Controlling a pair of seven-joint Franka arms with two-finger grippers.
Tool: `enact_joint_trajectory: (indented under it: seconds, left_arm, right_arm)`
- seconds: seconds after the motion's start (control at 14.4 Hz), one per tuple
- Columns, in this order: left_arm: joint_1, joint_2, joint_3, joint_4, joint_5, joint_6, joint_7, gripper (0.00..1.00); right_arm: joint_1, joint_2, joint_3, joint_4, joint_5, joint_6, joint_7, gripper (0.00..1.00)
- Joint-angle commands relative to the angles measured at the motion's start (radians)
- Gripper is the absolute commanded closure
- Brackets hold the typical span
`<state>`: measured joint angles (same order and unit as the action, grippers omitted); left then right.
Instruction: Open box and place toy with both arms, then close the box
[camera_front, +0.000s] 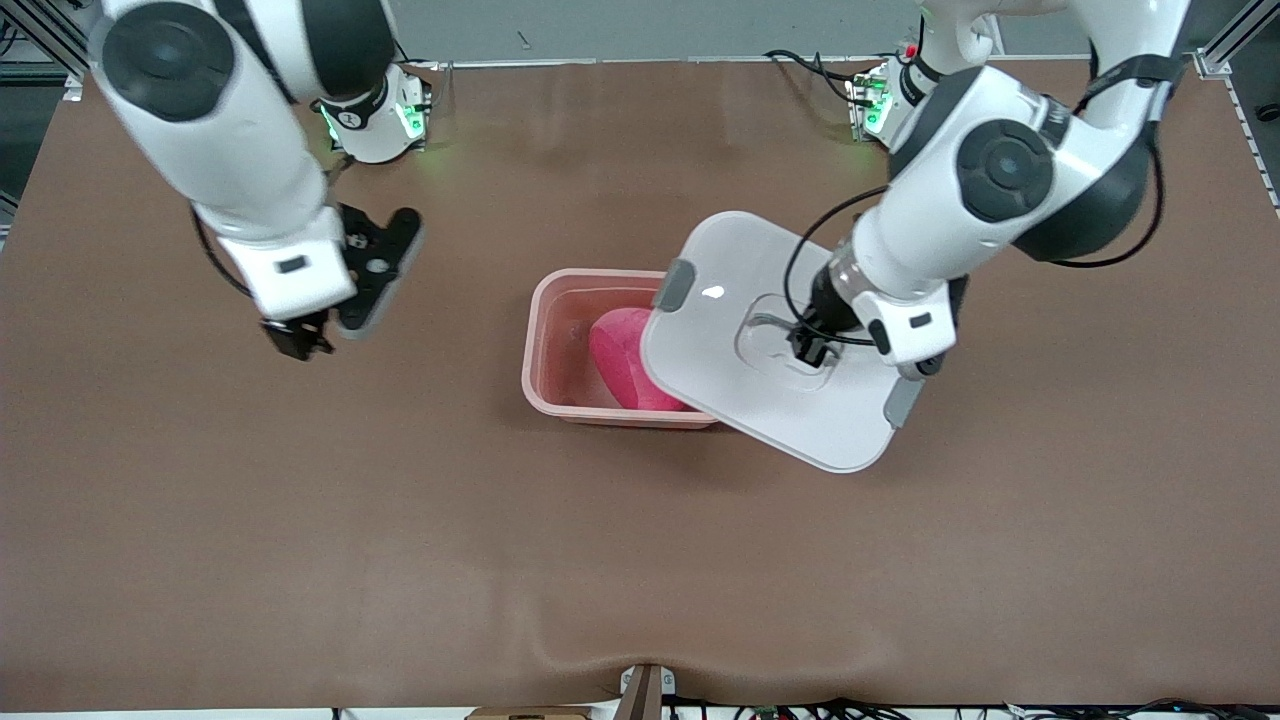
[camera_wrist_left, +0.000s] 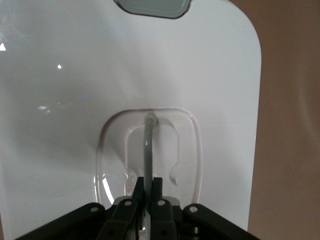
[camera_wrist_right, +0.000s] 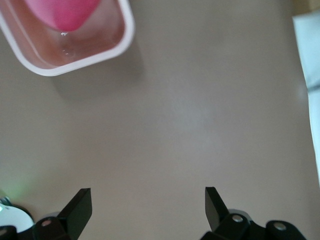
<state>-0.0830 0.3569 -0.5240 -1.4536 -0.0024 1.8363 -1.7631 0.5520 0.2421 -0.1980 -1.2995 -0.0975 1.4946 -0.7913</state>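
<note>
The pink plush toy (camera_front: 628, 362) lay inside the open pinkish-red box base (camera_front: 548, 345) at mid-table (camera_front: 300, 520). The white lid (camera_front: 720, 330), partly covering the base, hung from the left gripper (camera_front: 806, 347), jaws clenched on its clear centre handle (camera_wrist_left: 148, 145). The right gripper (camera_front: 315, 335) was moving over bare table, jaws released.

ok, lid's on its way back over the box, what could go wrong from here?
1. The left claw pinches only the thin clear handle, so the lid could swing or slip.
2. The lid sits skewed over the base, covering one end only; it may land crooked and the grey clips miss.
3. The toy looks to stand about rim-high and might block seating.
The right claw is moving, open, over the table.
</note>
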Motion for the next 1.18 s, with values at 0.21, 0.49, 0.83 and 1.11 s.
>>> enact_joint_trajectory:
  seconds: [0.21, 0.49, 0.83, 1.11]
  left_arm:
    - [-0.115, 0.025, 0.001, -0.014, 0.119, 0.144, -0.401, 1.00]
    - [-0.178, 0.046, 0.001, -0.022, 0.194, 0.199, -0.567, 1.00]
    - [-0.270, 0.095, 0.001, -0.039, 0.364, 0.222, -0.706, 1.00]
    - [-0.325, 0.142, 0.001, -0.034, 0.436, 0.244, -0.797, 1.00]
  right_arm:
    - [-0.110, -0.101, 0.014, -0.020, 0.030, -0.017, 0.312, 0.00]
    - [-0.236, -0.180, 0.055, -0.105, 0.090, -0.016, 0.476, 0.00]
    - [-0.447, -0.274, 0.152, -0.164, 0.116, 0.007, 0.682, 0.00]
    - [-0.627, -0.302, 0.242, -0.208, 0.153, 0.006, 0.911, 0.00]
